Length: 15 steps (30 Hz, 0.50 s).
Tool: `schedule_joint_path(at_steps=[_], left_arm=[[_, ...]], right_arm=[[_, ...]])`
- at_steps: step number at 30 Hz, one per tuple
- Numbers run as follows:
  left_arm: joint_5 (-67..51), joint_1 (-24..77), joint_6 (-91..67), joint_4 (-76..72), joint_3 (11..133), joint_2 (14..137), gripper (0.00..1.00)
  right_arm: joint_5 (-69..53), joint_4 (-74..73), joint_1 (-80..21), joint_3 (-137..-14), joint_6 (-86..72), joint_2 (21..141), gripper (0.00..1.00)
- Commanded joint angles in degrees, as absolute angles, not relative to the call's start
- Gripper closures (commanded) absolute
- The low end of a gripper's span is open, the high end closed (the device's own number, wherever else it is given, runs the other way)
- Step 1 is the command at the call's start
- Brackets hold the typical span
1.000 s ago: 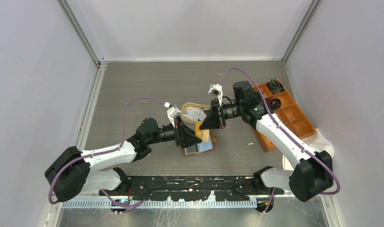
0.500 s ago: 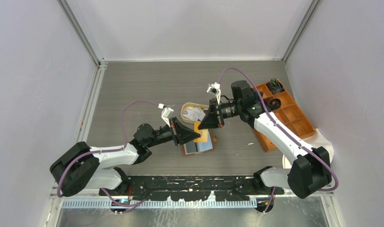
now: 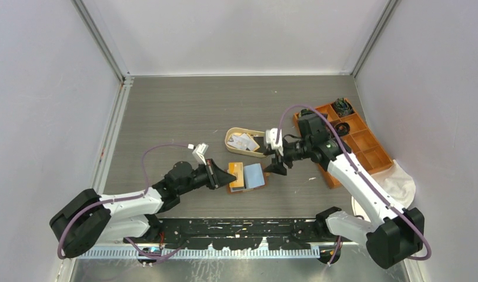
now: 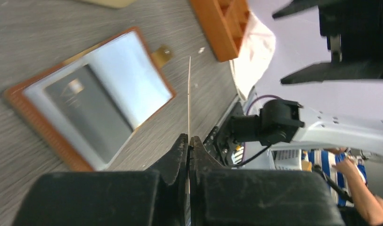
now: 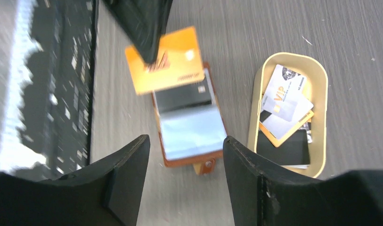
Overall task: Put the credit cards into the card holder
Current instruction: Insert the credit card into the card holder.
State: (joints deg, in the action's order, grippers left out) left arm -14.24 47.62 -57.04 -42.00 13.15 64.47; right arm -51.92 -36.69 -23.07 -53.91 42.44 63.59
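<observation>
My left gripper (image 3: 229, 175) is shut on an orange credit card (image 3: 237, 174), held over the left half of the card holder (image 3: 254, 176). The holder is brown leather and lies open on the table, with a dark card in one clear sleeve. In the left wrist view the orange card (image 4: 189, 94) stands edge-on, a thin line rising from the closed fingertips (image 4: 182, 141), and the holder (image 4: 90, 103) lies to its left. My right gripper (image 3: 276, 166) is open and empty, just right of the holder. From the right wrist the orange card (image 5: 166, 59) hangs above the holder (image 5: 189, 122).
A cream oval tray (image 3: 227, 139) behind the holder contains more cards, a white one (image 5: 286, 96) on top of an orange and a black one. An orange compartmented box (image 3: 365, 141) stands at the right, with a white cloth (image 3: 398, 179) beside it.
The right gripper has let go of the orange card, opened and drawn back to the right. The left gripper has closed on the card and pulled it down and left, over the holder.
</observation>
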Motion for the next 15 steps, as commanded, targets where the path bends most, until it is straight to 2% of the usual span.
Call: schedule_joint_path(at_steps=[1,6,11,15], left_arm=[[-7.7,47.5,-64.4,-32.4,13.6,63.1,1.00],[-4.6,48.2,-67.2,-37.3,13.9,68.3,1.00],[-5.4,48.6,-68.5,-46.7,15.5,77.9,1.00],[-7.6,48.6,-69.7,-54.5,17.1,86.9,1.00]], right_arm=[[-46.9,-42.0,-23.5,-46.7,71.8,62.8,0.38],[-36.9,-37.1,-28.0,-43.7,74.6,68.9,0.46],[-27.5,-34.1,-32.0,-43.4,75.6,74.6,0.46],[-25.1,-32.6,-32.6,-42.4,76.6,75.8,0.44]])
